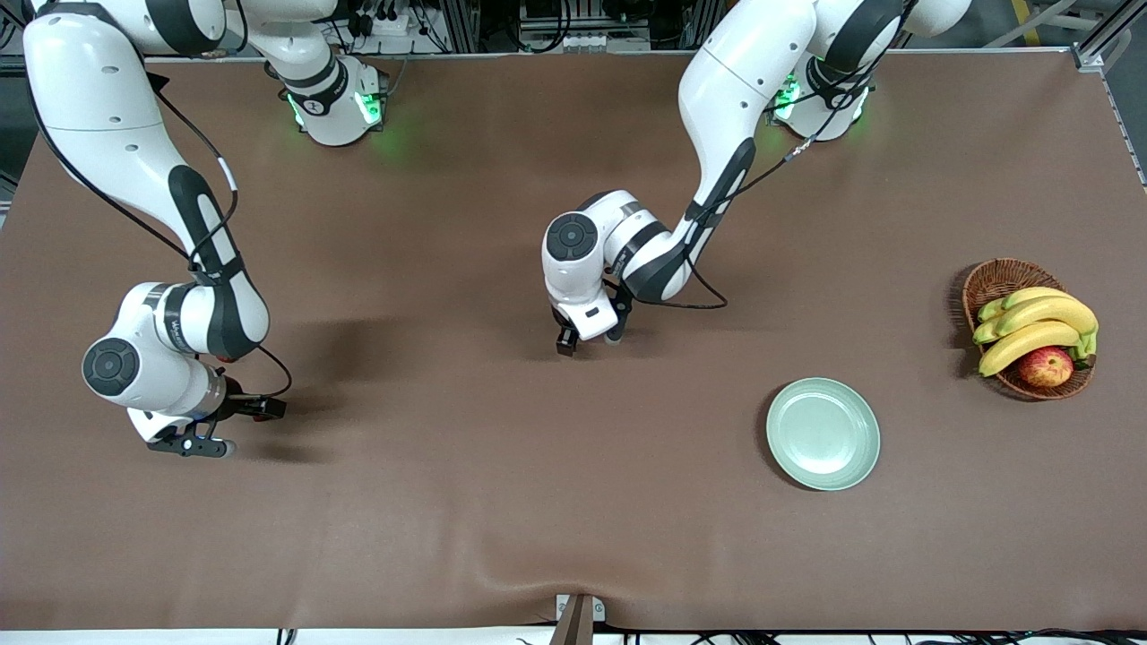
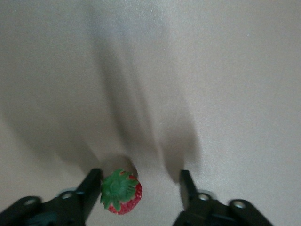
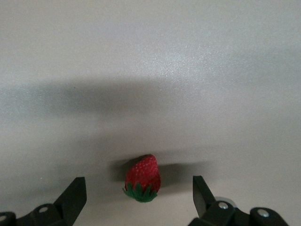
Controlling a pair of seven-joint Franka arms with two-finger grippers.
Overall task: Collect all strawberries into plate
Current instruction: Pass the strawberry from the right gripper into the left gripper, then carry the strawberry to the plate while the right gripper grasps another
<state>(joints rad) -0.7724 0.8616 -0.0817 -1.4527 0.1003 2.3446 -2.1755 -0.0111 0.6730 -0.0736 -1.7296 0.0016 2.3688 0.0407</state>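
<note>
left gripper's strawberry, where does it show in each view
Front view: not visible; the left gripper, down at mid-table, hides it.
Left wrist view: the strawberry lies on the cloth between the open fingers, against one and clear of the other.
Right wrist view: not in it; that berry is another one.
Shared landmark: the brown tablecloth.

On the counter (image 1: 502, 466), the plate (image 1: 823, 434) lies nearer the front camera than the basket (image 1: 995, 279) holding bananas (image 1: 1035, 324) and an apple (image 1: 1046, 366), toward the left arm's end.
</note>
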